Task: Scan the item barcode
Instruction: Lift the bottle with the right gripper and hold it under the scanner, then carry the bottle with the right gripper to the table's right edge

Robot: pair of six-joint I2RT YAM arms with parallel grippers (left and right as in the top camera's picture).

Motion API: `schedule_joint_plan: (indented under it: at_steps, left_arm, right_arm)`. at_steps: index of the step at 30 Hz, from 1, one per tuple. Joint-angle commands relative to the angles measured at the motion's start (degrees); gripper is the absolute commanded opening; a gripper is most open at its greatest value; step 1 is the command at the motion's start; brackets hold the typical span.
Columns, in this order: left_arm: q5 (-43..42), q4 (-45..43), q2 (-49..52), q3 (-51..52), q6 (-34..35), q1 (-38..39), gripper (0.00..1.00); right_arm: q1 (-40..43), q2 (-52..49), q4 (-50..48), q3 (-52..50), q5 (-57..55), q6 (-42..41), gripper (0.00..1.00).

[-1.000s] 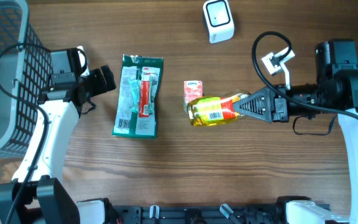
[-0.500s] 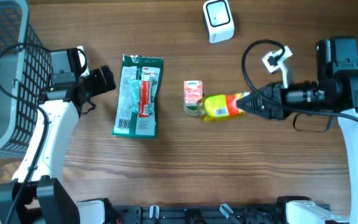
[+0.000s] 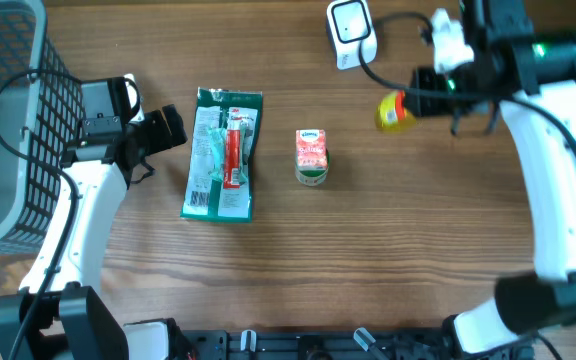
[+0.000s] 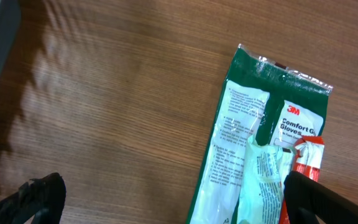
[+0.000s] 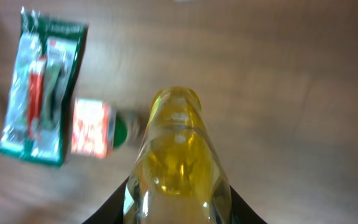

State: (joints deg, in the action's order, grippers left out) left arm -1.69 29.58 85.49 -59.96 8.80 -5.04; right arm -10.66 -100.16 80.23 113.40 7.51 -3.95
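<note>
My right gripper [image 3: 418, 103] is shut on a yellow bottle [image 3: 392, 111] of clear golden liquid with a red and yellow label, held above the table just right of the white barcode scanner [image 3: 351, 32] at the back. In the right wrist view the bottle [image 5: 178, 149] fills the space between the dark fingers [image 5: 120, 202] and points away from the camera. The bottle's barcode shows in an earlier overhead view. My left gripper [image 3: 168, 128] stands open beside the left edge of a green glove packet [image 3: 223, 152], with nothing between its fingers [image 4: 39, 198].
A small red carton [image 3: 311, 156] beside a round green-topped item lies in the middle of the table, right of the glove packet [image 4: 260, 143]. A grey mesh basket [image 3: 8, 120] fills the far left. Carton [image 5: 92, 127] and packet [image 5: 42, 87] lie below the held bottle.
The right arm has moved the bottle from beside the carton and swung it back and right, next to the scanner. The left arm has not moved.
</note>
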Motion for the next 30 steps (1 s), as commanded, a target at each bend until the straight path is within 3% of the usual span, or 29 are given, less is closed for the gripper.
schedule_joint_plan:
  at_steps: [1,11,14,18,24,30]
  left_arm:
    - [-0.83,-0.17,0.04,-0.42,-1.09,-0.35,1.00]
    - [-0.85,-0.17,0.04,-0.42,-1.09,-0.35,1.00]
    - [-0.85,-0.17,0.04,-0.42,-1.09,-0.33,1.00]
    - [-0.85,-0.17,0.04,-0.42,-1.09,-0.33,1.00]
    - [-0.83,-0.17,0.04,-0.42,-1.09,-0.33,1.00]
    - [-0.85,-0.17,0.04,-0.42,-1.09,-0.35,1.00]
  right_arm:
    - [-4.92,-7.08,-4.11,9.22,-10.51,2.19,0.06]
    - [-12.81,-15.98,-30.49,9.14,-34.14,19.89,0.07]
    - [-13.18,-19.32,-36.89,9.11,-34.77,25.59,0.06]
    - [-13.11,-24.55,-44.54,9.11,-39.69,26.80,0.06]
    - [-13.14,-31.82,-56.37,9.11,-45.66,40.52,0.06]
    - [-13.14,-34.75,-60.50,8.74,-46.64,41.40,0.07]
